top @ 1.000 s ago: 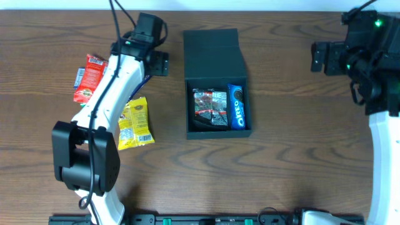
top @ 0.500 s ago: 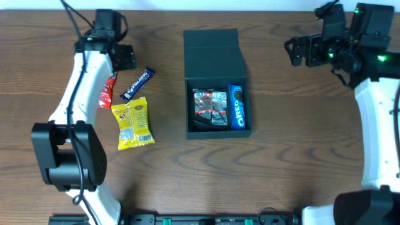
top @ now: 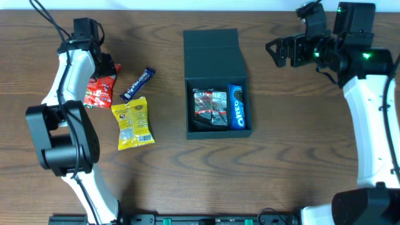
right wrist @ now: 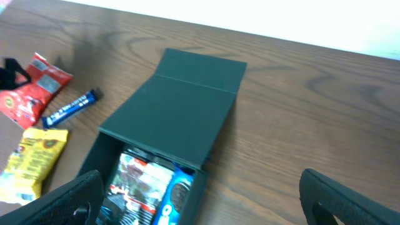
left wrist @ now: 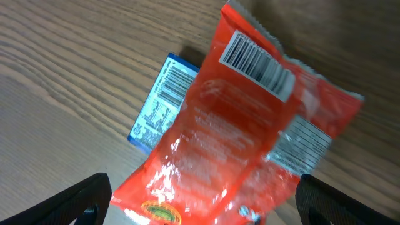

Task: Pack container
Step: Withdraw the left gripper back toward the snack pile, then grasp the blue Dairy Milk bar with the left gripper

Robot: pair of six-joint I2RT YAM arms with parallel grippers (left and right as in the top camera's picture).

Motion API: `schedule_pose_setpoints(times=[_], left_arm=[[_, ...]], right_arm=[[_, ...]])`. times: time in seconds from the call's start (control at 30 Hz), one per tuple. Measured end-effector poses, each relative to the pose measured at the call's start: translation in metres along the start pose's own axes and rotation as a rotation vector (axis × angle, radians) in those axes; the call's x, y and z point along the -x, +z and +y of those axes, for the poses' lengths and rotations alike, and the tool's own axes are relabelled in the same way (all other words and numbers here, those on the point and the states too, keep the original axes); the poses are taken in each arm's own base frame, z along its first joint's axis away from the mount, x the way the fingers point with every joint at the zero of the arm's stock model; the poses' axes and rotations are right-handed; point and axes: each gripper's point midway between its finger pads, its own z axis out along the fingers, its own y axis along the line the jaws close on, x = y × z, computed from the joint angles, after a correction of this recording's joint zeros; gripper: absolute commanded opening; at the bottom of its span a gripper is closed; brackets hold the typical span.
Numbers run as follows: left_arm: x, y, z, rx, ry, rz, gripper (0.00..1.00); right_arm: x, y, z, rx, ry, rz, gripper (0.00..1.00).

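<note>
The dark container [top: 218, 130] lies open mid-table, its flap lid [top: 212, 53] folded back. Inside are black-and-red snack packets [top: 209, 107] and a blue Oreo pack [top: 237, 106]. It also shows in the right wrist view [right wrist: 181, 122]. My left gripper [top: 105, 65] is open just above a red snack packet [top: 97, 91], which fills the left wrist view [left wrist: 244, 125] between the spread fingers [left wrist: 203, 206]. My right gripper [top: 282, 50] is open and empty, above the table right of the lid; its fingers [right wrist: 206, 200] frame the box.
A dark blue bar [top: 137, 84] and a yellow packet [top: 132, 122] lie left of the box. A blue packet [left wrist: 161, 106] lies partly under the red one. Bare wood surrounds the box on the right and front.
My left arm has swung left from beside the lid to over the red packet. My right gripper has moved left toward the box. The box contents have not changed.
</note>
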Motion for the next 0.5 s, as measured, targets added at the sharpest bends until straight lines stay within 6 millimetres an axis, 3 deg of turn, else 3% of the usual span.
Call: schedule_pose_setpoints(times=[0.2, 0.37, 0.5], left_arm=[[-0.010, 0.029, -0.004, 0.036, 0.021, 0.039, 0.95], [-0.013, 0.037, -0.010, 0.024, 0.027, 0.048, 1.00], [-0.018, 0.043, -0.013, 0.017, 0.033, 0.071, 0.58]], right_arm=[[0.001, 0.003, 0.010, 0.018, 0.034, 0.001, 0.99], [0.002, 0.004, 0.013, 0.025, 0.053, 0.000, 0.99], [0.010, 0.004, 0.013, 0.023, 0.042, -0.033, 0.99]])
